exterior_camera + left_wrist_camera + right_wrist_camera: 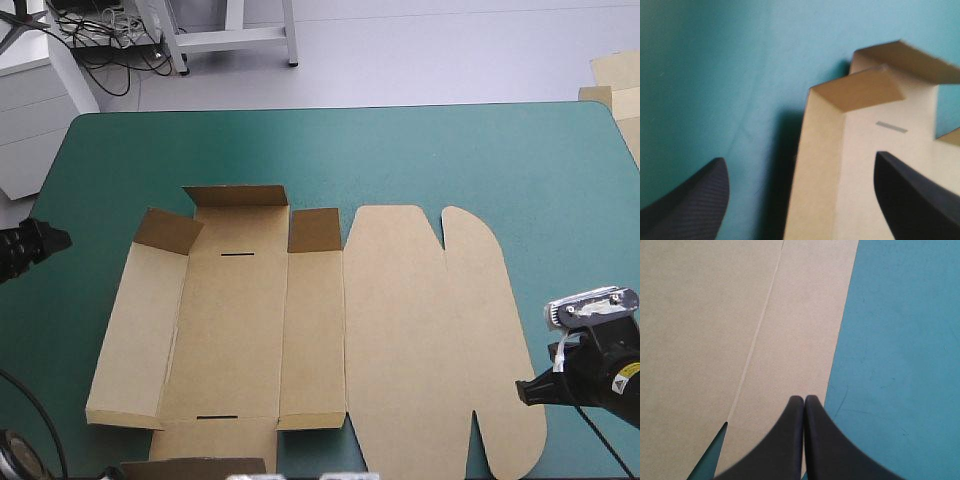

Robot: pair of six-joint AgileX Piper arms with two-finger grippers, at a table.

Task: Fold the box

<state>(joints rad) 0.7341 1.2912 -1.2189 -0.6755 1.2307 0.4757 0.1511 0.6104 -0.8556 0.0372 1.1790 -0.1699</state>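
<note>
Now, brown cardboard box (400, 330): flat sheet, flaps raised at 11 o'clock.
Left gripper (799, 157): spread apart, at box's 9 o'clock.
Right gripper (804, 399): pressed together, over 4 o'clock edge.

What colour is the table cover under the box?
Teal-green cover, clearest in the high view.

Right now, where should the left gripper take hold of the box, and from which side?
Grip the left wall of the box along its outer edge, coming from the left edge of the teal-green cover. That wall tilts up off the cover, shadow beneath, so a finger can probably slip under; the open left gripper faces it.
</note>
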